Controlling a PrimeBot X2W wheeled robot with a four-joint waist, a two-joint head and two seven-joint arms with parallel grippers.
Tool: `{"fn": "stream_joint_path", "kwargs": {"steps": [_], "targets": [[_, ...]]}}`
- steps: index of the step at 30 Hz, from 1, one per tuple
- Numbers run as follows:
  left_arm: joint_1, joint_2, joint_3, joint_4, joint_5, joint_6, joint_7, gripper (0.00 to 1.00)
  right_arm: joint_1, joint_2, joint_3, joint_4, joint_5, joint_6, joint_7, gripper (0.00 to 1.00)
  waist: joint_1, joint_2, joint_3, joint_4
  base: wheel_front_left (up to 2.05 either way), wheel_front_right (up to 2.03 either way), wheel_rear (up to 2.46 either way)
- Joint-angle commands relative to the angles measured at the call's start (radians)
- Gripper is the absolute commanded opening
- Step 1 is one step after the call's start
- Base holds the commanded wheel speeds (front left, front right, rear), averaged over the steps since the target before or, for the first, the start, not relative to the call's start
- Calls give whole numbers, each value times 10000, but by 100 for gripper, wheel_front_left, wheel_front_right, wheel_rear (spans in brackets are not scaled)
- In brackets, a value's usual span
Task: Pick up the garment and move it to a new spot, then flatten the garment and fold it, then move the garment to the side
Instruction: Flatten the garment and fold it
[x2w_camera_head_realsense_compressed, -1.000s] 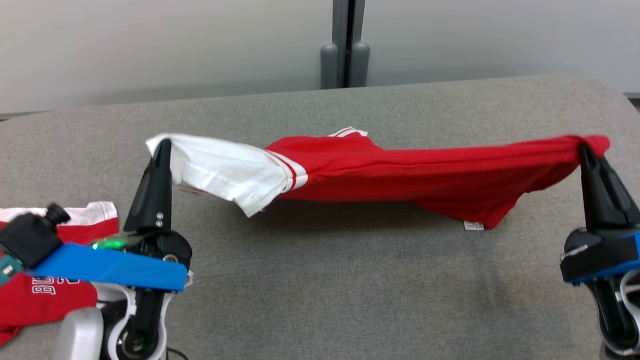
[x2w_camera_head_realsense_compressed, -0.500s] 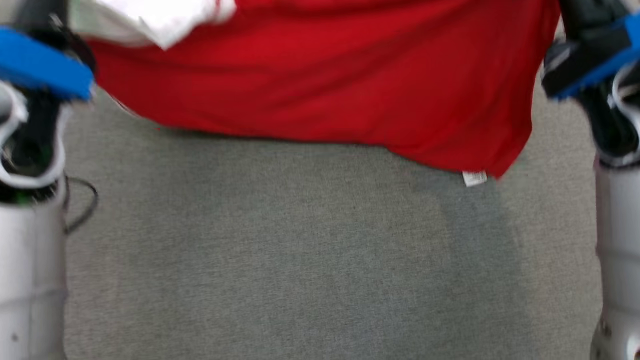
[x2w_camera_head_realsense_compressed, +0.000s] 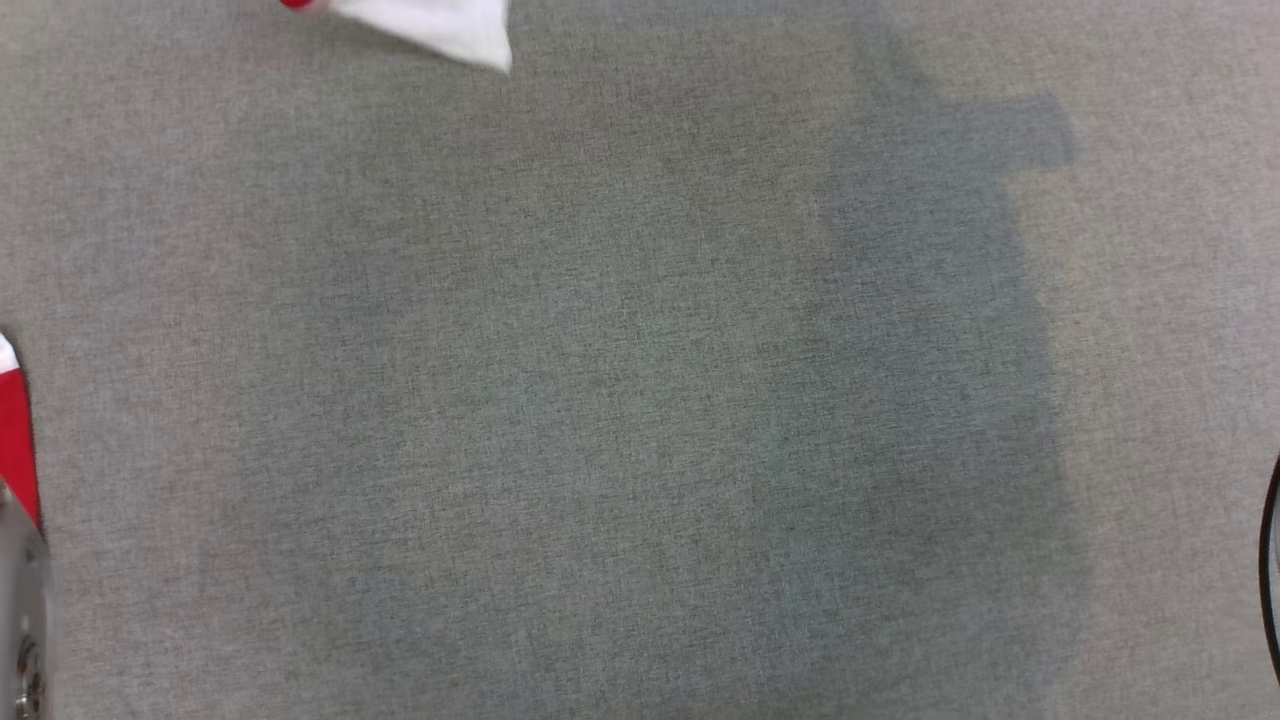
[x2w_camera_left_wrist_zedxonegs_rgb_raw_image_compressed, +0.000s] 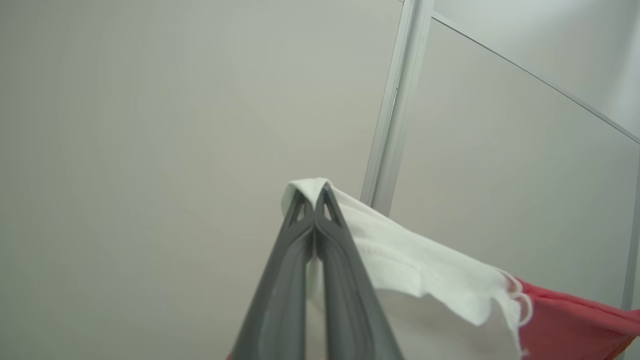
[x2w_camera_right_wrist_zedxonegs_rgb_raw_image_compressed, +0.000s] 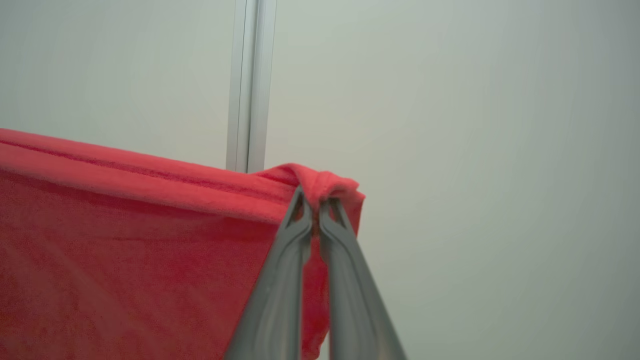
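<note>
Left claw (x2w_camera_left_wrist_zedxonegs_rgb_raw_image_compressed: 314, 200), right claw (x2w_camera_right_wrist_zedxonegs_rgb_raw_image_compressed: 315, 204) pinch garment (x2w_camera_right_wrist_zedxonegs_rgb_raw_image_compressed: 125, 240) (red).

From my head, the top edge cuts the garment (x2w_camera_head_realsense_compressed: 440, 25) down to a white corner. The left edge slices a red-and-white strip of cloth (x2w_camera_head_realsense_compressed: 14, 440) and a pale forearm (x2w_camera_head_realsense_compressed: 20, 620). A dark curve (x2w_camera_head_realsense_compressed: 1272, 560) at the right edge I cannot identify. At both wrists the garment runs off frame, and my left gripper (x2w_camera_left_wrist_zedxonegs_rgb_raw_image_compressed: 314, 192) and right gripper (x2w_camera_right_wrist_zedxonegs_rgb_raw_image_compressed: 314, 200) hide the cloth they pinch.
</note>
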Motion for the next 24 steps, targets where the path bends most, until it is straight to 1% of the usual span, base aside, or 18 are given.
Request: {"fn": "stream_joint_path", "kwargs": {"steps": [1,5,6,7,13,18,21,24], "targets": [[28,17,-146,160,148,-269,-555,0,190,-178,113,413,-163,-3,-499,0,-1,0,86,36,0,0,0],[808,-69,-594,415,184,-586,-1252,0,1003,-336,491,1327,-59,-3,-947,0,-1,0,213,161,0,0,0],[1079,-78,-799,496,199,-648,-1321,0,1225,-375,583,1569,37,-3,-1021,0,-1,0,251,224,0,0,0],[1079,-78,-799,496,199,-648,-1321,0,1225,-375,583,1569,37,-3,-1021,0,-1,0,251,224,0,0,0],[3312,-350,-2014,708,-186,-803,-1568,0,2822,-519,1118,2878,690,-3,-1249,0,-1,0,164,639,0,0,0],[5641,-377,-2849,741,-802,-836,-1288,0,4353,-619,1273,3459,1400,-3,-564,0,-1,0,-522,932,0,0,0],[7155,-413,-2933,489,-1495,-827,-1004,0,5337,-521,1326,3480,1537,-1,201,0,-1,0,-1020,898,0,0,0],[8541,-496,-2912,-19,-2124,-598,-716,0,6277,-525,1101,3127,1629,-3,859,0,-1,0,-1568,950,0,0,0]]}}
